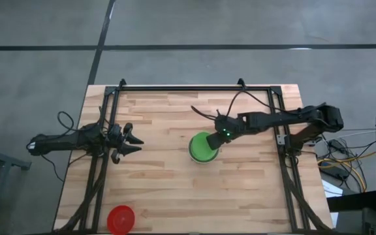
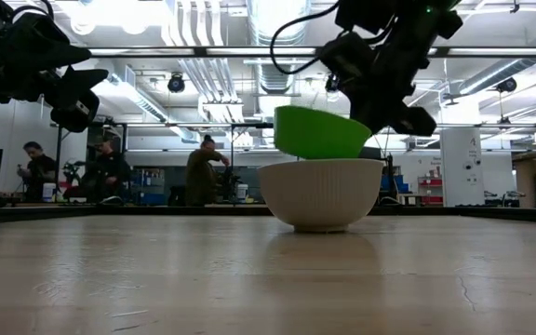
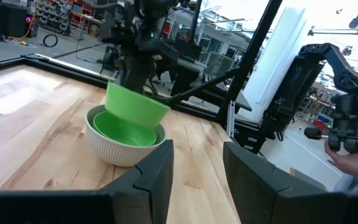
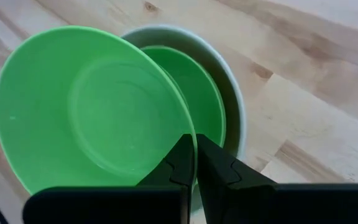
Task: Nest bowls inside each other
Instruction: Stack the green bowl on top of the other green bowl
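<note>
The right gripper (image 4: 194, 158) sits just right of the table's centre in the high view, its fingers (image 4: 219, 171) pinched tight on the rim of a green bowl (image 4: 86, 106); it holds that bowl tilted and lifted, partly over the white bowl (image 2: 322, 194), which stands on the wooden table (image 1: 162, 130) and already has another green bowl (image 3: 126, 132) seated inside it; from the low view the held bowl hangs above the white rim at about twelve o'clock, leaning toward eleven, and whether its lower edge touches the nested one I cannot tell.

The left gripper (image 1: 128, 141) waits at nine o'clock from the stack, well apart from it, fingers spread and holding nothing; the left wrist view looks past them toward the stack.

The red bowl (image 1: 121, 219) lies alone near the table's front-left corner, around seven o'clock from the white bowl and far from it.

As I judge it, the job is roughly half done: one green bowl is nested, a second is being brought in and not yet released; the red bowl is untouched; only two green bowls show, so a third, if there is one, is either hidden or outside these views.
</note>
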Tool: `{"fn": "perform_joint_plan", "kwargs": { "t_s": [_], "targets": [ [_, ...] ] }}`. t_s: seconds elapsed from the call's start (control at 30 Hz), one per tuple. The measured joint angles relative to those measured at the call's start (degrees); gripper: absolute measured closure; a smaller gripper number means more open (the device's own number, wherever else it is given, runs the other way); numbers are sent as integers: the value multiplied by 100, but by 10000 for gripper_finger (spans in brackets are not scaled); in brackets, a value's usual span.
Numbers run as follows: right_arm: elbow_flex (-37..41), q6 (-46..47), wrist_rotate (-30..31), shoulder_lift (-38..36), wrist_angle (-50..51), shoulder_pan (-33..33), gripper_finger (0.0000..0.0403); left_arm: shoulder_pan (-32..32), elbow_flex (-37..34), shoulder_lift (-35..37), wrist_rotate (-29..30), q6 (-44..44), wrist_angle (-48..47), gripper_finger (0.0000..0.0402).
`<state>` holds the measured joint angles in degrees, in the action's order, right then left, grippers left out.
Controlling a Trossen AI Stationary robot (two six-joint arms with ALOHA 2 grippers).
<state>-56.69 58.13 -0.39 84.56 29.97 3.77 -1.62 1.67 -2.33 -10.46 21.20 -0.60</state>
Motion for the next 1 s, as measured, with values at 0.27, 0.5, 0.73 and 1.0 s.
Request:
{"fn": "perform_joint_plan", "kwargs": {
  "t_s": [0.27,0.5,0.73,1.0],
  "targets": [
    [2,27,-152,345,-74,0,394,0,0,0,1,-1,-1,257],
    [2,42,-137,421,26,4,394,0,1,0,2,-1,-2,257],
    [-4,56,-115,498,79,2,394,0,0,0,2,-1,-2,257],
    [-4,57,-115,638,90,2,394,1,0,0,0,-1,0,257]
  ]
}}
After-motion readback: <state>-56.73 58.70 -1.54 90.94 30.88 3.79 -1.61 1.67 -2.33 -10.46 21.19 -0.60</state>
